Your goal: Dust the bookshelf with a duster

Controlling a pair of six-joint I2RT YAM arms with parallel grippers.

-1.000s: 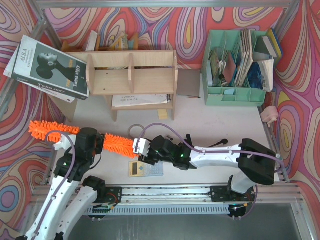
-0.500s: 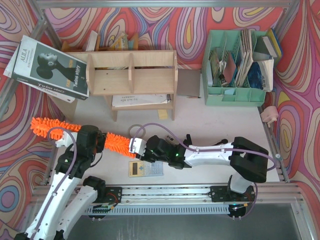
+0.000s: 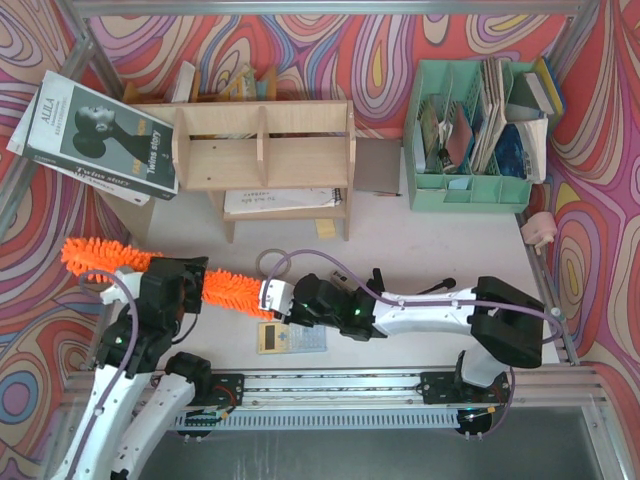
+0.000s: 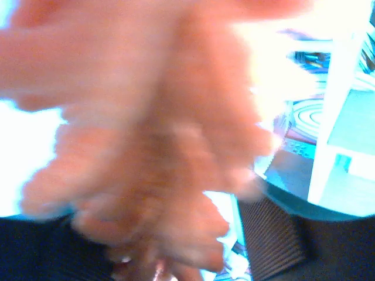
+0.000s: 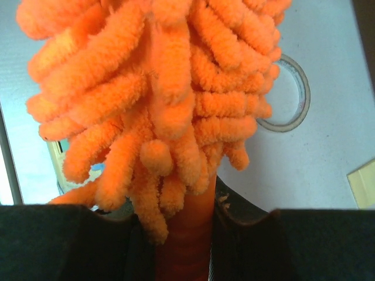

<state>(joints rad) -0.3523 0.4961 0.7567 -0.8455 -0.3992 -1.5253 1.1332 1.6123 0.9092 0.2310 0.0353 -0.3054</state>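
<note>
The orange duster [image 3: 232, 290] lies slanted above the near-left table, its fluffy head [image 3: 95, 257] pointing left. My right gripper [image 3: 272, 297] is shut on its thin orange handle; in the right wrist view the handle [image 5: 186, 240] stands between the two black fingers below the noodle head [image 5: 170, 88]. My left gripper [image 3: 188, 285] straddles the middle of the head with its jaws apart. In the left wrist view the blurred head [image 4: 146, 117] fills the frame, with a gap beside the ribbed pad [image 4: 269, 246]. The plywood bookshelf [image 3: 262, 145] stands at the back, well away from the duster.
A pale yellow and light-blue calculator [image 3: 290, 337] lies under my right wrist. A mint-green file organiser [image 3: 470, 130] stands back right, and a large book [image 3: 95, 140] leans at the shelf's left end. A notebook [image 3: 280, 200] lies under the shelf. A tape ring [image 5: 290, 93] lies on the table.
My left gripper's jaws have opened round the duster head and the arm has drawn back a little. My right gripper has closed on the handle.
</note>
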